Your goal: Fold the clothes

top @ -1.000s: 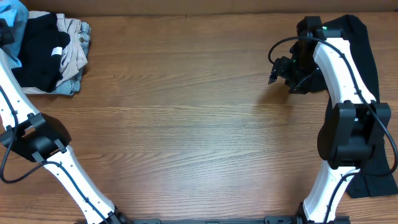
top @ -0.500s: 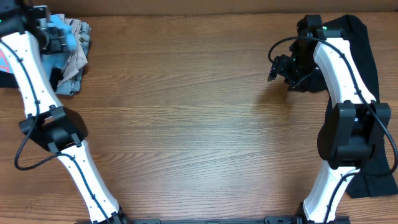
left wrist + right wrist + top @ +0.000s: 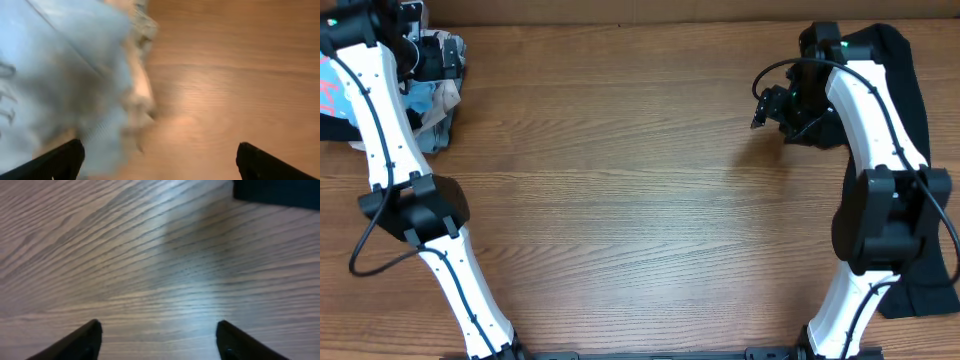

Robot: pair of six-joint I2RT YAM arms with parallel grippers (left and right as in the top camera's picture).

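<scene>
The clothes lie in two places. A pile at the table's far left corner holds a light blue T-shirt with red lettering over a beige garment. A black shirt lies flat on the table's right side. My left gripper hovers over the pile, jaws wide apart. In the left wrist view the blurred light blue T-shirt and the beige garment lie below the left gripper, which holds nothing. My right gripper stands open over bare wood beside the black shirt; the right gripper is empty.
The wooden table stretches between both arms. A wall runs along the table's far edge. The black shirt stops short of the right arm's base.
The left arm swung in from the left edge over the pile. Its gripper went from shut to wide open, and the blue cloth now lies on the pile. The right arm barely moved.
</scene>
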